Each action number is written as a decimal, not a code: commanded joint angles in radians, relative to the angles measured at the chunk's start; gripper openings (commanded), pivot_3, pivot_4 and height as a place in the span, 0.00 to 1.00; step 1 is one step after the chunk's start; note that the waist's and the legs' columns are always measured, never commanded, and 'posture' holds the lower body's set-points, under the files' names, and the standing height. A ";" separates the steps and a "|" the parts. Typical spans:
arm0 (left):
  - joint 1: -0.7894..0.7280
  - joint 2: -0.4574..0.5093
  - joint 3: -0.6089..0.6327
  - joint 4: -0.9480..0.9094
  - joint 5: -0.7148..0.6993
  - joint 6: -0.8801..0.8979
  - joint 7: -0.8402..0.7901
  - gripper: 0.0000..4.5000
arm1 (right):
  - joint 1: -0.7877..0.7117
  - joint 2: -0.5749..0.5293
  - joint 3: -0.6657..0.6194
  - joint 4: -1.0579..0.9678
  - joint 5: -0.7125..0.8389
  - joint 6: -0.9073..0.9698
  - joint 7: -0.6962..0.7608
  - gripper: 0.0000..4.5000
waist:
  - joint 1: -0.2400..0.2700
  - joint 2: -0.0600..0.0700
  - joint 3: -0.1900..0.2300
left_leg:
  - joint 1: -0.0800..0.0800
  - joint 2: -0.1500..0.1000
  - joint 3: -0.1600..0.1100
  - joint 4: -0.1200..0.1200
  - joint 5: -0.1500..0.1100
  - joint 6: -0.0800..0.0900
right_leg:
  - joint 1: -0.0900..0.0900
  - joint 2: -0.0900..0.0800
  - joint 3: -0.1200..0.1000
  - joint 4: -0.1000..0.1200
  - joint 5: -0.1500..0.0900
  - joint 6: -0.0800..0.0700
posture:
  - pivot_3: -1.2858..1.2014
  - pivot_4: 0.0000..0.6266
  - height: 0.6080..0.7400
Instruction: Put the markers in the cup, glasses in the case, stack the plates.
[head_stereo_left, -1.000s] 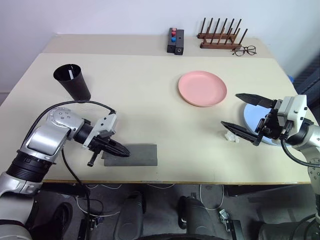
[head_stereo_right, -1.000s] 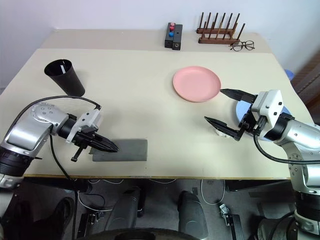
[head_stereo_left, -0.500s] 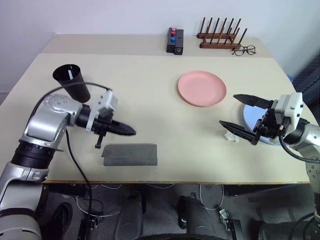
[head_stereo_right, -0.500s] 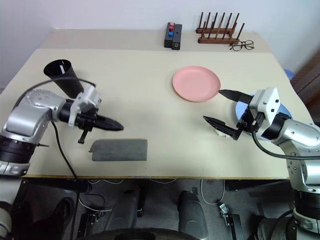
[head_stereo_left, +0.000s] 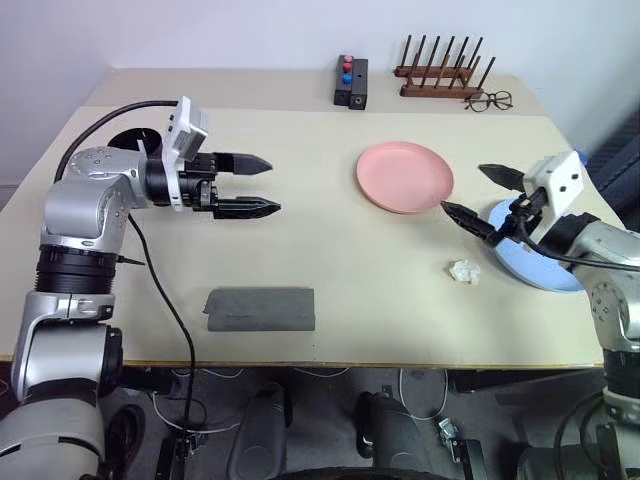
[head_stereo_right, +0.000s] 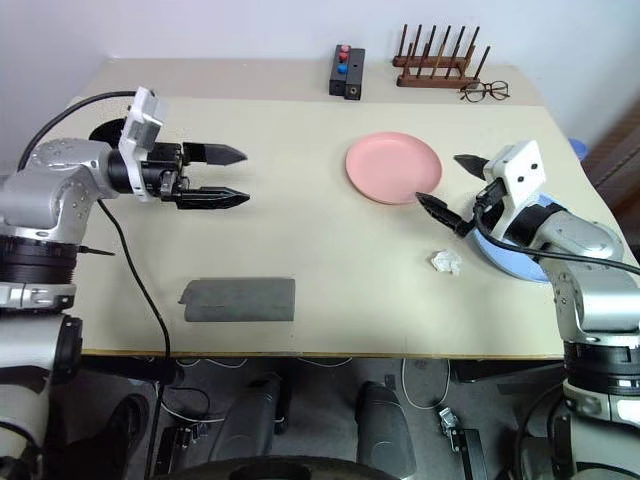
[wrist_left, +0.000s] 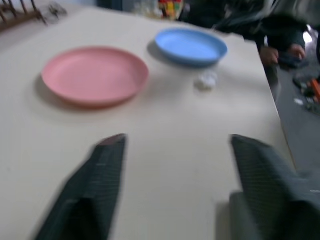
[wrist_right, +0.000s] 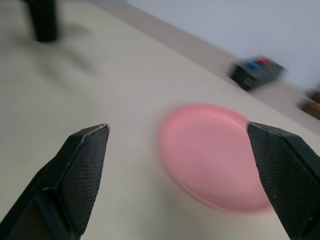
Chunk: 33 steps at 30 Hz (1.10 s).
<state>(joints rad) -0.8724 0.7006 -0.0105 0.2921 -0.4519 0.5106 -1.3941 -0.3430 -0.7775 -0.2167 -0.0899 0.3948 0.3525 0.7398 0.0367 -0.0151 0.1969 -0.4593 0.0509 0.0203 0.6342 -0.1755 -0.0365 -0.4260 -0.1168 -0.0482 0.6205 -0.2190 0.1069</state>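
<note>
Both grippers stand spread and empty: the right gripper (head_stereo_left: 482, 193) hovers between the pink plate (head_stereo_left: 405, 177) and blue plate (head_stereo_left: 540, 262). It should probably grip the pink plate's near rim squarely before lifting.

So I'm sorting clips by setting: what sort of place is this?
Probably an indoor lab or test room: a plain beige table against a bare wall, staged props like the pink plate, and loose cables on the floor beneath.

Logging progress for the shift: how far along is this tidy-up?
The grey case lies folded shut; what it holds is hidden. Nothing is in hand: left tool and right tool are open and empty. The pink plate and blue plate lie apart, unstacked.
</note>
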 joint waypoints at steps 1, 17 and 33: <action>-0.021 -0.010 0.051 -0.019 -0.037 -0.017 0.011 0.98 | -0.022 -0.045 0.006 0.047 -0.058 0.068 -0.036 1.00 | 0.001 0.000 0.000 | 0.000 0.000 0.000 0.000 0.000 0.000 | 0.000 0.000 0.000 0.000 0.000 0.000 | 0.52 0.24 1.00; 0.058 -0.051 0.036 -0.146 -0.057 -0.013 0.038 0.98 | 0.057 -0.224 0.070 0.096 -0.130 0.325 0.068 1.00 | 0.000 0.000 0.000 | 0.000 0.000 0.000 0.000 0.000 0.000 | 0.000 0.000 0.000 0.000 0.000 0.000 | 0.52 0.24 1.00; 0.067 -0.043 0.040 -0.180 -0.061 0.004 0.051 1.00 | 0.051 -0.228 0.127 0.237 -0.241 0.235 0.078 0.00 | -0.003 -0.001 -0.001 | 0.000 0.000 0.000 0.002 0.000 0.000 | 0.001 0.000 0.000 0.000 0.000 0.001 | 0.52 0.24 1.00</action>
<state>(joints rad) -0.7927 0.6480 0.0162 0.1411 -0.4929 0.5171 -1.3451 -0.2813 -1.0041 -0.0840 0.1433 0.1642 0.5972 0.8236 0.0336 -0.0164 0.1961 -0.4588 0.0509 0.0203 0.6363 -0.1755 -0.0364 -0.4246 -0.1168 -0.0480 0.6203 -0.2183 0.1080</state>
